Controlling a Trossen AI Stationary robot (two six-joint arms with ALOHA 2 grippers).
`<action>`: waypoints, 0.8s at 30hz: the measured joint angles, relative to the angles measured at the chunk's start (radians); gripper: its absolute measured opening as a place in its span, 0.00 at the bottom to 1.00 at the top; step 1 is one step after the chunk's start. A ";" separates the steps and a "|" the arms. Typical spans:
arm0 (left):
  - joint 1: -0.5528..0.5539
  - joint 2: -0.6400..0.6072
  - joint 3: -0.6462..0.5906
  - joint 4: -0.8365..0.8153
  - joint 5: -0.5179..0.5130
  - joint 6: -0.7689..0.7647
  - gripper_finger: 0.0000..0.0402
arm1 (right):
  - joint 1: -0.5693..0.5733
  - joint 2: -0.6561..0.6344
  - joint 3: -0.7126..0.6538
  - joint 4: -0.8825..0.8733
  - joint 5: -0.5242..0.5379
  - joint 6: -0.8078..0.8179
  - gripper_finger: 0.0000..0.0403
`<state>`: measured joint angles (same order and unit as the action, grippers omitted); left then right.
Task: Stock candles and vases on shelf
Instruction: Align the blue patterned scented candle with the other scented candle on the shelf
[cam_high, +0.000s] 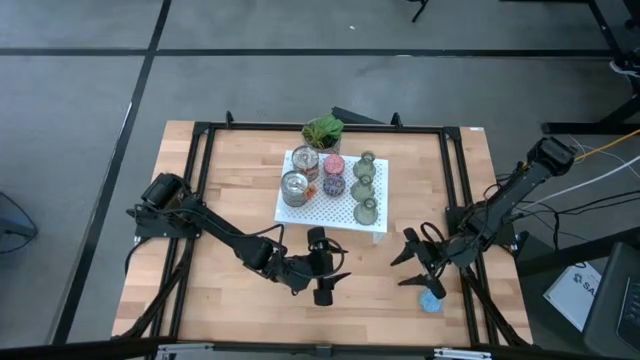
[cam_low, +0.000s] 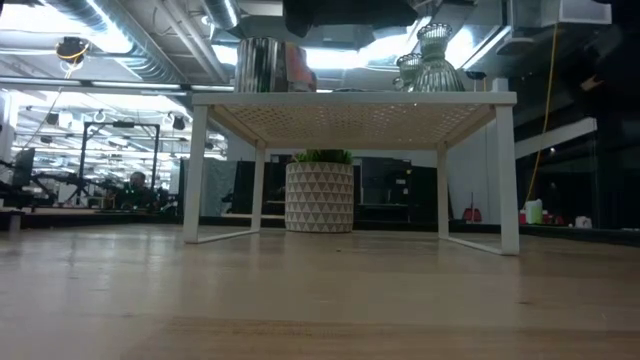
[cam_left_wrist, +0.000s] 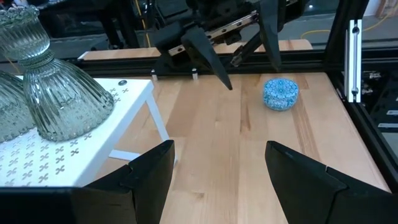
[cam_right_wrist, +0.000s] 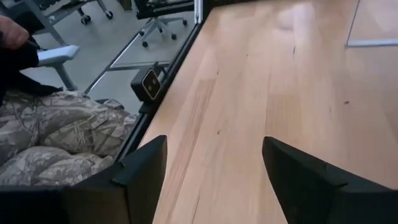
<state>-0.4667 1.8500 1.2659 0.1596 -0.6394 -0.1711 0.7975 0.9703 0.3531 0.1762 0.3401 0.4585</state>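
The white perforated shelf (cam_high: 300, 212) stands on its legs mid-table. On it stand two silver-tin candles (cam_high: 296, 187), a pink candle (cam_high: 333, 165), a dark candle (cam_high: 333, 186) and three olive-green vases (cam_high: 365, 187); the vases also show in the left wrist view (cam_left_wrist: 59, 93). A light blue candle (cam_high: 431, 301) (cam_left_wrist: 281, 93) sits flat on the table near the front right. My right gripper (cam_high: 405, 270) (cam_left_wrist: 252, 71) is open and empty just left of it. My left gripper (cam_high: 340, 267) is open and empty in front of the shelf, pointing toward the table's right.
A leafy potted plant (cam_high: 323, 132) stands behind the shelf; its pot shows under the shelf in the low view (cam_low: 320, 195). A black frame (cam_high: 200, 150) rims the table. A person's camouflage-clad legs (cam_right_wrist: 56, 137) show beyond the table's edge.
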 joint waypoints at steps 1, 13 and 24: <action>0.000 0.000 0.000 0.000 0.000 -0.002 0.62 | -0.003 0.000 0.000 0.006 0.000 -0.003 0.67; 0.000 0.000 0.000 0.001 -0.024 -0.021 0.62 | -0.025 0.000 0.004 0.101 -0.055 -0.085 0.81; 0.000 0.000 0.000 0.001 -0.024 -0.056 0.62 | 0.092 0.115 0.382 -0.520 -0.135 -0.059 0.80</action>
<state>-0.4664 1.8500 1.2659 0.1608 -0.6632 -0.2274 0.8897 1.0856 0.7348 -0.3437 0.2054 0.3995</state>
